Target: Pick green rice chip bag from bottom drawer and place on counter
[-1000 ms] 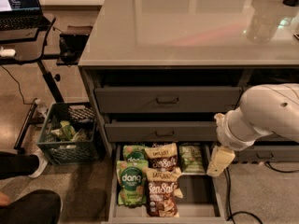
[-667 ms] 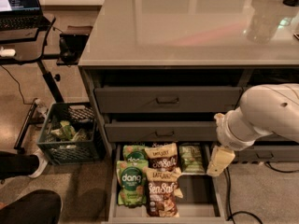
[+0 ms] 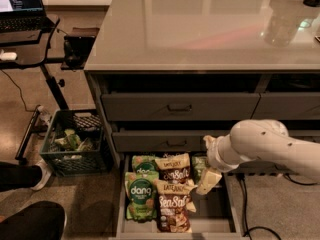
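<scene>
**Gripper** (image 3: 208, 180): pale wedge at the end of a white arm (image 3: 267, 144) that is extended from the right. It is hung low over the right half of the bottom drawer (image 3: 214, 212), below the counter's near edge. Whether it is spread or pressed together cannot be told. Nothing is seen to be pinched in it. Its tip is set just beside the right edge of the front Sea Salt bag (image 3: 173, 207) and in front of the paler green bag (image 3: 199, 165); contact with either cannot be told.

**Green rice chip bag** (image 3: 140, 194): laid flat in the left front part of the drawer, "dang" badge upward, apart from the gripper. A second like bag (image 3: 144, 163) is partly tucked behind it.

**Sea Salt bags**: two brown pouches laid down the middle of the drawer, the rear one (image 3: 173, 167) overlapped by the front one.

**Bottom drawer**: pulled out beneath the counter's near edge, close to its near left corner as pictured.

**Upper drawers**: two, with bar handles, the top one (image 3: 180, 106) and the middle one (image 3: 165, 141), both slightly out.

**Counter** (image 3: 200, 29): glossy slab, lights reflected toward its far right corner.

**Crate** (image 3: 75, 149): dark basket on the floor outside the counter's left edge.

**Laptop** (image 3: 20, 6): on a stand beyond that same edge.
</scene>
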You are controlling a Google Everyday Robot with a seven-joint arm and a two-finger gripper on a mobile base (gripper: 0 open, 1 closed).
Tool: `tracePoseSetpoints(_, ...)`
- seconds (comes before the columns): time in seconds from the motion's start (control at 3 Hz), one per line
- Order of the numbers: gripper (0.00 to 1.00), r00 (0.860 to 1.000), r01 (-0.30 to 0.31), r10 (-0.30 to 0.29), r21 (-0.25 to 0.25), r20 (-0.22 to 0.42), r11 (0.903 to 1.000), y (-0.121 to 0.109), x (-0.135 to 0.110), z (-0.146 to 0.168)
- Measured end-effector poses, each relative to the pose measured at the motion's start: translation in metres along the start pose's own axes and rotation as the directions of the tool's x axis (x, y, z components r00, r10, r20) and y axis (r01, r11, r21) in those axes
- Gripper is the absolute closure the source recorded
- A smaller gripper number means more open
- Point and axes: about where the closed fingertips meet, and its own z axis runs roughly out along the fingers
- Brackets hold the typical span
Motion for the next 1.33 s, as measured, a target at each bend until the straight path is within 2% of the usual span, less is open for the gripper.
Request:
tracePoseSetpoints(0.33,0.0,0.992,0.066,-0.061,-0.041,0.107,0.997,-0.001,-0.019,0.069)
tracePoseSetpoints(0.67,0.0,0.982,0.128,-0.114,-0.08,0.153,0.9886,-0.003,-0.029,0.111)
tracePoseSetpoints(1.0,0.0,0.982,0.128,-0.114,-0.08,0.153,0.9886,-0.002,-0.029,0.111)
tracePoseSetpoints(1.33,0.0,0.977,0.118,-0.1,-0.087,0.188,0.9892,0.006,-0.023,0.195)
